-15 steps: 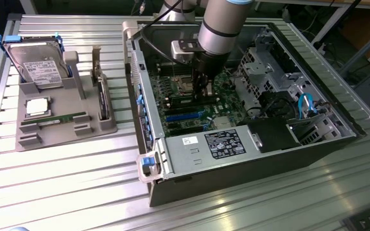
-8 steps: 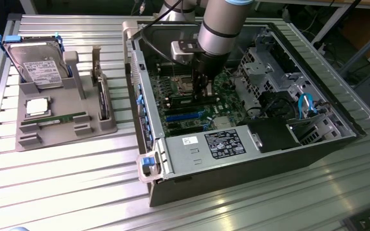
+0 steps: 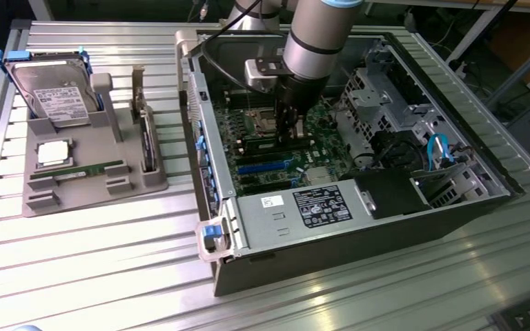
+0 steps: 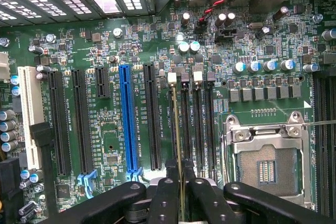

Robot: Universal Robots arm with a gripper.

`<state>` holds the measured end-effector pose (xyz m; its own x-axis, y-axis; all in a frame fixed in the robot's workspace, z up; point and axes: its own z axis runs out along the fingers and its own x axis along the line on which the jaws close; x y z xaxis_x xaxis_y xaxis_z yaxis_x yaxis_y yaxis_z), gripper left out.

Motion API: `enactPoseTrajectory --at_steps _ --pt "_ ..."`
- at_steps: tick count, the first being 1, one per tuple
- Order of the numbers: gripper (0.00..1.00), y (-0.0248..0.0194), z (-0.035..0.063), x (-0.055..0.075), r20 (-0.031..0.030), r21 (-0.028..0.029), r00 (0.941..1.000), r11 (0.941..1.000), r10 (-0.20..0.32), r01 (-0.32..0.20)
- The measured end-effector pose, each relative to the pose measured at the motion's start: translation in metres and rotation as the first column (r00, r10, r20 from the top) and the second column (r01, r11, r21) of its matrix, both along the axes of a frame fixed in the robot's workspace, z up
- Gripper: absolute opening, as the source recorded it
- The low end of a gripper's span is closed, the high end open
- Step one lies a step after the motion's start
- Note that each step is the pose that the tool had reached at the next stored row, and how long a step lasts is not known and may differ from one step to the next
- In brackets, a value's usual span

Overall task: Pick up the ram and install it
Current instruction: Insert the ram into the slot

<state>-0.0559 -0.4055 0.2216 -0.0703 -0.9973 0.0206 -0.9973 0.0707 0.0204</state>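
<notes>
The grey tray (image 3: 90, 196) on the worktop (image 3: 108, 276) carries a hard drive (image 3: 58, 96), a square CPU (image 3: 53, 152) and a spare green stick (image 3: 79, 170) standing on edge. The open computer case (image 3: 339, 234) holds the motherboard (image 4: 105, 40), and the hand (image 4: 181, 182) reaches down into it. Its fingers (image 4: 167, 192) are closed on the ram (image 4: 177, 129). The ram stands on edge, its long axis parallel to the memory slots (image 4: 197, 124), over the slot farthest from the CPU socket (image 4: 265, 166). Whether it is seated I cannot tell.
</notes>
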Motion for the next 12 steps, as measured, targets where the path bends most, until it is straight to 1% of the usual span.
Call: enactPoseTrajectory --at_steps 2,3,4,5,6,12 --pt "0.14 0.0000 0.0000 0.0000 0.0012 0.0001 1.0000 1.0000 0.000 0.000" --pt "0.14 0.0000 -0.0001 0.0000 0.0034 0.0001 1.0000 1.0000 0.000 0.000" --pt "0.14 0.0000 -0.0001 -0.0001 0.0069 0.0001 1.0000 1.0000 0.000 0.000" --pt "0.14 0.0000 -0.0001 -0.0001 0.0127 0.0000 0.9999 1.0000 0.000 0.000" --pt "0.14 0.0000 -0.0002 0.0000 0.0151 0.0000 0.9999 1.0000 0.000 0.000" --pt "0.14 0.0000 -0.0001 0.0000 0.0152 0.0000 0.9999 1.0000 0.000 0.000"
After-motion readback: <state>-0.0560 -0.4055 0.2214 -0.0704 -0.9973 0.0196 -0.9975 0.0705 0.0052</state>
